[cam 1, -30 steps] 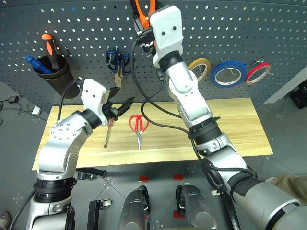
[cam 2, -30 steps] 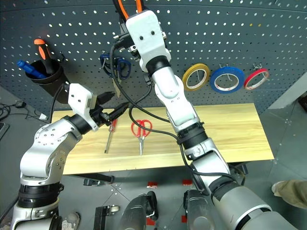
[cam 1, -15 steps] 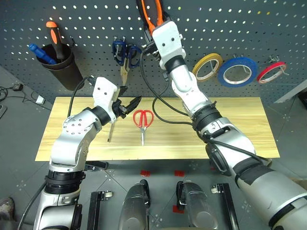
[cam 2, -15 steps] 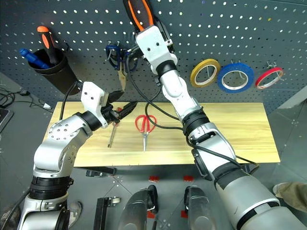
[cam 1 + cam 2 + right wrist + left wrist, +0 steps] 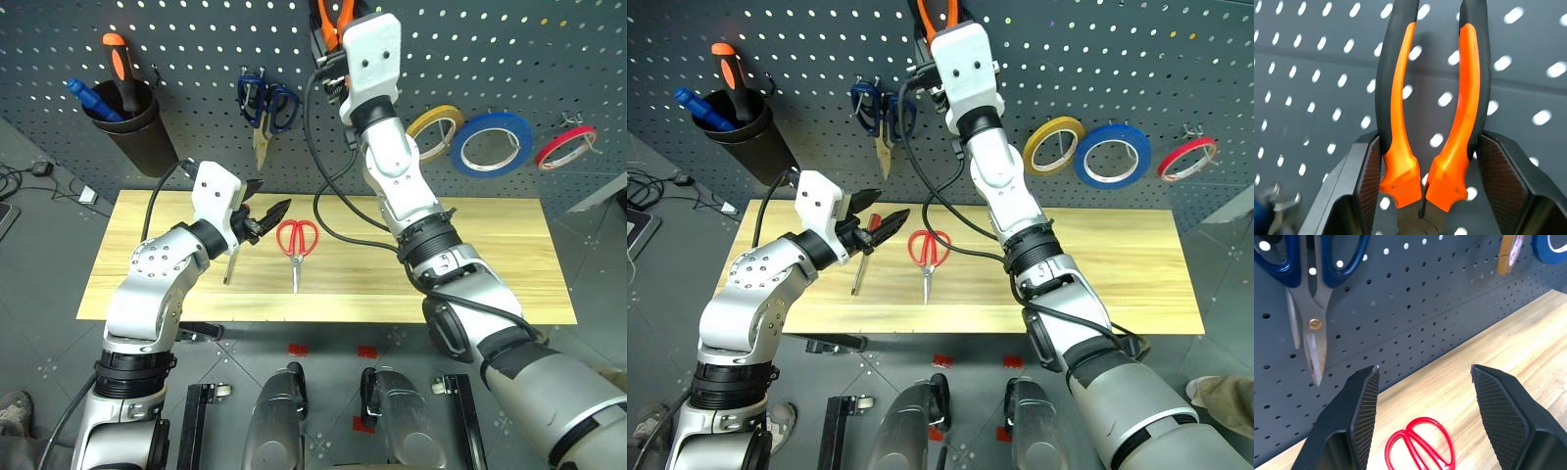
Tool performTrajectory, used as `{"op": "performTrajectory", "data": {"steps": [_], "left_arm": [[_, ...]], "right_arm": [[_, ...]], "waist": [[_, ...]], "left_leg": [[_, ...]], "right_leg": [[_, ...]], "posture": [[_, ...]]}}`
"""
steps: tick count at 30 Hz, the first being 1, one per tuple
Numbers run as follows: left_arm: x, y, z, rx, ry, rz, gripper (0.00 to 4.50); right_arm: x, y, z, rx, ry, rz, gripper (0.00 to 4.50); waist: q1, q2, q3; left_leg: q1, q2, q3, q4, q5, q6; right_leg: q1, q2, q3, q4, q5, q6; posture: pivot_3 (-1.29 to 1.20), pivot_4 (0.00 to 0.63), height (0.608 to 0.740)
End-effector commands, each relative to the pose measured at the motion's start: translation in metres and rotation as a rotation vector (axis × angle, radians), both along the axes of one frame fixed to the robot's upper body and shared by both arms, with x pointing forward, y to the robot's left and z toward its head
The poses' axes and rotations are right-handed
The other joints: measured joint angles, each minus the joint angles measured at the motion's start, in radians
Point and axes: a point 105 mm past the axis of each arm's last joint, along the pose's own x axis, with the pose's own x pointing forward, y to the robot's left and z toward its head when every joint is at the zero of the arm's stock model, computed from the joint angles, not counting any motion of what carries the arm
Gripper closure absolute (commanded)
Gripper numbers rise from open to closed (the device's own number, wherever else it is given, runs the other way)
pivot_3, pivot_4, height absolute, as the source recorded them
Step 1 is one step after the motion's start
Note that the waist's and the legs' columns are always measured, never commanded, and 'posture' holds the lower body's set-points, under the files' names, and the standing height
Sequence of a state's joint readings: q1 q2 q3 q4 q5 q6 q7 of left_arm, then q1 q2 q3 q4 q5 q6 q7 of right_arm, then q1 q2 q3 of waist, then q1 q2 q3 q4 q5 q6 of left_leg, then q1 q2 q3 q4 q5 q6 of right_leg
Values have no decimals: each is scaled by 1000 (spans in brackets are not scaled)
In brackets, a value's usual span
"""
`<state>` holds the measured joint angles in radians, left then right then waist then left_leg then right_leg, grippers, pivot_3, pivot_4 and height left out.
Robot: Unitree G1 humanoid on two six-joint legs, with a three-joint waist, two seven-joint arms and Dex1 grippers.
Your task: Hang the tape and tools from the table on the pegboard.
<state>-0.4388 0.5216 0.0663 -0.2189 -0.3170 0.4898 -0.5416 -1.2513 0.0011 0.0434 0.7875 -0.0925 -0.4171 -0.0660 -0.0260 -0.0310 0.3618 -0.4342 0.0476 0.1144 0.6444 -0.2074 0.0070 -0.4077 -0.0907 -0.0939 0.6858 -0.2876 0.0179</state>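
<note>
We see the right gripper (image 5: 1425, 161) clamped on the pliers (image 5: 1430, 98), raised against the pegboard (image 5: 176, 39). The left gripper (image 5: 1422, 382) hangs spread and empty above the red-handled scissors (image 5: 296, 242) on the table (image 5: 470, 264).

three tape rings (image 5: 497, 142) (two scissors (image 5: 297, 242))

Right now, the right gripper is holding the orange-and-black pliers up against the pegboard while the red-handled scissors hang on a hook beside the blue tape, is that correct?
Not quite. The red-handled scissors are not on a hook; they lie flat on the table, as the left eye view shows. The rest holds: the right gripper is shut on the pliers against the pegboard, and the blue tape hangs there.
</note>
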Motion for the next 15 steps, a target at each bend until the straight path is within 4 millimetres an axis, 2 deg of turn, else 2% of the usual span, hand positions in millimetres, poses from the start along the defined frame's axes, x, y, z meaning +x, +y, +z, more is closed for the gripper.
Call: {"op": "performTrajectory", "data": {"steps": [1, 9, 15], "left_arm": [[-1, -9, 7, -7, -37, -34, 1365], [3, -17, 2, -20, -31, -48, 1365], [4, -18, -1, -26, -26, -47, 1365]], "right_arm": [[-4, -21, 12, 31, -55, -56, 1894], [15, -38, -17, -2, 29, -149, 1894], [16, -36, -35, -20, 87, -159, 1894]], "waist": [[0, 0, 0], [-2, 0, 1], [-1, 0, 1]], "left_leg": [[0, 0, 0, 0, 0, 0], [0, 0, 0, 0, 0, 0], [0, 0, 0, 0, 0, 0]], "right_leg": [[0, 0, 0, -1, 0, 0], [0, 0, 0, -1, 0, 0], [1, 0, -1, -1, 0, 0]], "posture": [[-50, 391, 740], [-65, 392, 740], [-76, 390, 740]]}}
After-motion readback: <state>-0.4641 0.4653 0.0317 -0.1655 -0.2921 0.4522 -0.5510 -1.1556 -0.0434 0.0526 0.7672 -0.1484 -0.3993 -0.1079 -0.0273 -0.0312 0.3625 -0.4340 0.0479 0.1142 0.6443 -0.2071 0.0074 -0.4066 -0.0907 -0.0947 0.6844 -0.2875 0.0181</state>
